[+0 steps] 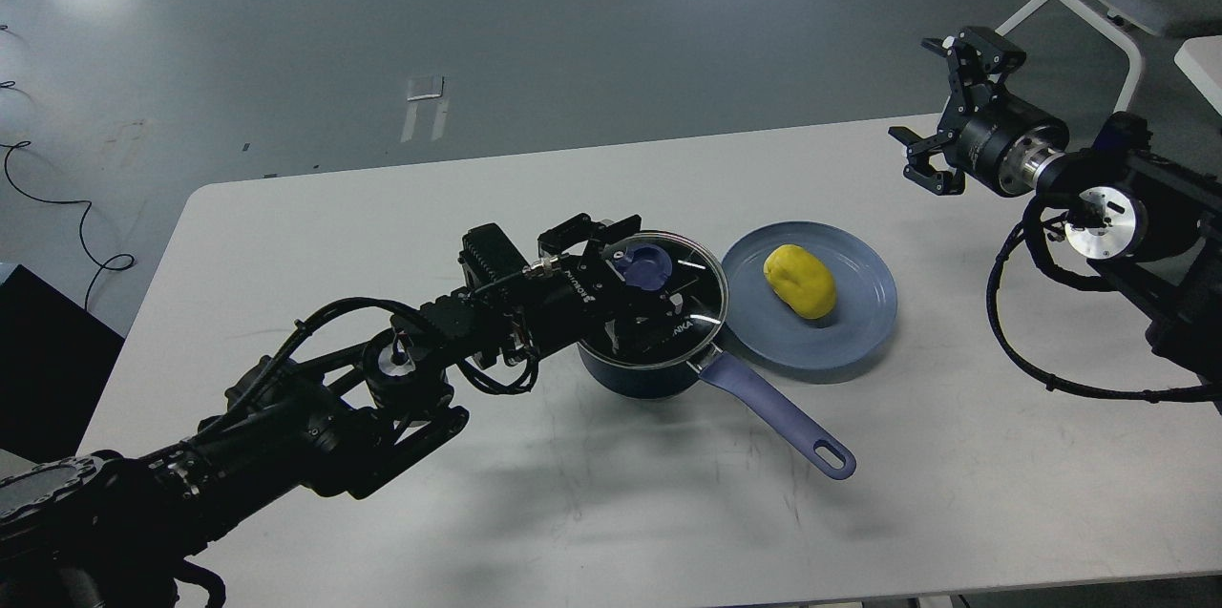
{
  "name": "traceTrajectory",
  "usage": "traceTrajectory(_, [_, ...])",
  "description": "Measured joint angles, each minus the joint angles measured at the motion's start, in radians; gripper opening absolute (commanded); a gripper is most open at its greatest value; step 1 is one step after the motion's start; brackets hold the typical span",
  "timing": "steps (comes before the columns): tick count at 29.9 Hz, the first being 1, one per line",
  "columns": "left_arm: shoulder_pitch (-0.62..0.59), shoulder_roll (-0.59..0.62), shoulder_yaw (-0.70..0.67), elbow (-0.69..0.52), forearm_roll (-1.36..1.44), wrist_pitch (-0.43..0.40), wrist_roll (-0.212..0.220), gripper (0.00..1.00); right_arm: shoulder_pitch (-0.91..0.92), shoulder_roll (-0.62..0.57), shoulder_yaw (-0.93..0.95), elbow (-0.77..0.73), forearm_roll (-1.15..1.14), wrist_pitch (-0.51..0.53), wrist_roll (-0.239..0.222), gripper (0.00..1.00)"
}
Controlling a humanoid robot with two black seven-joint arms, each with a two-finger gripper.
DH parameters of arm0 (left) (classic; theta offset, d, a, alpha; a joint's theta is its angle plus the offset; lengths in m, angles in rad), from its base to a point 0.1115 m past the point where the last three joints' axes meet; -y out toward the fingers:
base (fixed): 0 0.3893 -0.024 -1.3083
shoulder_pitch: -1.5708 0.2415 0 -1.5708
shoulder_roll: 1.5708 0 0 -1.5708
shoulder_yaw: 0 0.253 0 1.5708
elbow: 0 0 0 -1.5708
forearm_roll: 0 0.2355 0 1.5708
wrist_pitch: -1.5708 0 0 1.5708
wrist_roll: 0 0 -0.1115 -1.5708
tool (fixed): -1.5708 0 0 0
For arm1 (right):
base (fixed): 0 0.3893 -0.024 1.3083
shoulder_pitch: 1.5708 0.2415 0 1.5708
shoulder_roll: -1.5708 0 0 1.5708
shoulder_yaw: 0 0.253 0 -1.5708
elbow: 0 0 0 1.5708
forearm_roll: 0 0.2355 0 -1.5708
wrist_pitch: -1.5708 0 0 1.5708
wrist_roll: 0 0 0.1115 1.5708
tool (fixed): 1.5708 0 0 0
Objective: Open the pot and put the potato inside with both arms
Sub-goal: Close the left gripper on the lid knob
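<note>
White table (pixel 286 236) fills most of the head view, grey floor behind it; I use the saucepan as my landmark. My left arm (pixel 315 398) runs in from the lower left up to the saucepan, its gripper (pixel 635 276) over the glass lid. My right arm (pixel 1127 217) sits well to the right of the saucepan, raised off the table, right gripper (pixel 945 102) with jaws spread wide, holding nothing. Dark navy saucepan (pixel 640 374) stands upright mid-table, long periwinkle handle (pixel 778 417) pointing toward me and right. Blue-grey plate (pixel 859 322) lies just right of the saucepan, rim touching or nearly so. KONKA glass lid (pixel 692 307) sits flat on the saucepan, rim still at the pot. Yellow potato (pixel 800 280) rests on the plate, right of the saucepan. Blue lid knob (pixel 649 266) sits between the left fingers; I can't tell if they're actually closed on it.
</note>
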Motion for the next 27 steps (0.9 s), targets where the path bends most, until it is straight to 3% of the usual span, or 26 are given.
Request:
traceTrajectory(18, [0.013, -0.002, 0.008, 0.033, -0.093, 0.0, -0.039, 0.98, 0.002, 0.003, -0.009, -0.021, 0.0, 0.0, 0.001, 1.0])
traceTrajectory(21, [0.013, -0.003, 0.009, 0.037, -0.101, 0.0, -0.079, 0.87, 0.002, 0.003, -0.009, -0.022, 0.0, 0.0, 0.001, 1.0])
traceTrajectory(23, [0.013, -0.003, 0.01, 0.038, -0.101, 0.001, -0.104, 0.85, 0.002, 0.003, -0.01, -0.023, 0.0, 0.0, 0.001, 1.0])
traceTrajectory(24, [0.013, -0.002, 0.01, 0.038, -0.101, 0.001, -0.108, 0.85, 0.002, 0.003, -0.01, -0.023, 0.0, 0.0, 0.001, 1.0])
traceTrajectory(27, [0.013, -0.002, 0.011, 0.038, -0.099, 0.002, -0.115, 0.71, 0.002, 0.003, -0.01, -0.023, 0.0, 0.0, 0.001, 1.0])
